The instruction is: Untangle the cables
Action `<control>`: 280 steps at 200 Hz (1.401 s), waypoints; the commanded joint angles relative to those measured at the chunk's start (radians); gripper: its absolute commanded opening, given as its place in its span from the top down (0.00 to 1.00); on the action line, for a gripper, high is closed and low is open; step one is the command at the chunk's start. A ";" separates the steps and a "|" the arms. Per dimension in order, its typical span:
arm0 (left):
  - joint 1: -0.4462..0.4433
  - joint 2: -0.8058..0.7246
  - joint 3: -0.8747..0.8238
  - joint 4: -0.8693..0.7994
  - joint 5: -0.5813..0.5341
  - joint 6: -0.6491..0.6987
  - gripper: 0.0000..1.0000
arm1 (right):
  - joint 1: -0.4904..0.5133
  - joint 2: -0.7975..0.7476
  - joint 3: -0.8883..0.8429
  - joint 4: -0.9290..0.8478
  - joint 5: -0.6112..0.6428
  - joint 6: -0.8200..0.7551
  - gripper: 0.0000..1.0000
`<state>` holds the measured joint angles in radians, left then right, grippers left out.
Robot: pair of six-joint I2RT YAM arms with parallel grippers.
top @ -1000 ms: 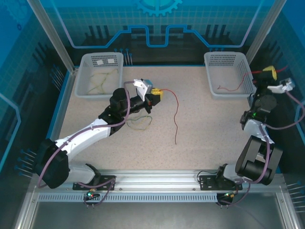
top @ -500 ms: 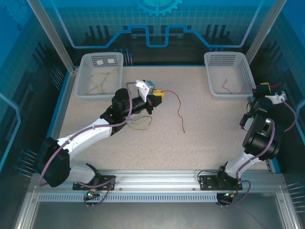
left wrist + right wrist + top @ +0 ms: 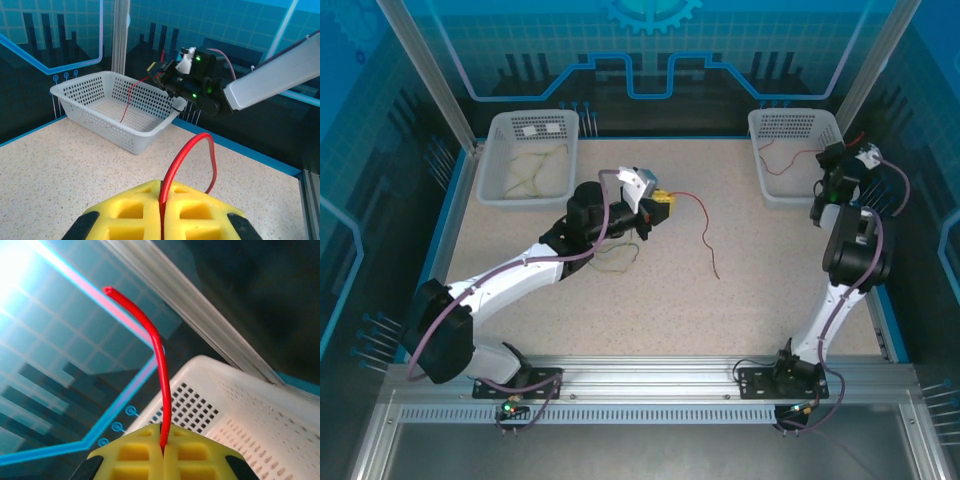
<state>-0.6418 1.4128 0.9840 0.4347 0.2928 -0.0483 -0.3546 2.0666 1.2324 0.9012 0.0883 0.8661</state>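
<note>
My left gripper (image 3: 662,197) is shut on a red cable (image 3: 706,228) near the middle of the table. The cable arcs out of the yellow jaws (image 3: 162,189) and its tail trails to the right and toward the near edge. A pale yellow-green cable (image 3: 618,256) lies looped on the table just under the left arm. My right gripper (image 3: 832,158) hangs over the right rim of the right basket (image 3: 767,185), shut on a second red cable (image 3: 780,158) that dangles into it. That red cable (image 3: 160,365) sticks up between the yellow pads.
A white basket (image 3: 490,165) at the back left holds several pale cables (image 3: 535,172). Aluminium frame posts and blue panels wall in the table. In the left wrist view the right basket (image 3: 145,137) and the right arm (image 3: 270,75) stand ahead.
The right arm swung from the right side wall in over the right basket, carrying its red cable. The left gripper shifted slightly right, dragging the red cable's tail right.
</note>
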 commanded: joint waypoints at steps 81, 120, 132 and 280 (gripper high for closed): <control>-0.007 0.009 0.027 -0.027 -0.044 0.043 1.00 | 0.059 -0.031 0.220 -0.790 0.117 -0.129 0.58; -0.008 0.015 0.015 -0.021 -0.058 0.044 1.00 | 0.060 -0.136 0.224 -0.979 0.107 -0.208 0.23; -0.009 0.015 0.013 -0.021 -0.059 0.040 1.00 | 0.059 -0.160 0.232 -1.046 0.108 -0.217 0.16; -0.005 0.021 -0.028 0.017 -0.085 -0.017 1.00 | 0.214 -0.837 -0.262 -1.006 -0.300 -0.439 0.06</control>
<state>-0.6426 1.4239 0.9661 0.4187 0.2287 -0.0303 -0.2363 1.3602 1.1007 -0.2729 -0.0116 0.5346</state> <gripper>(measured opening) 0.071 0.941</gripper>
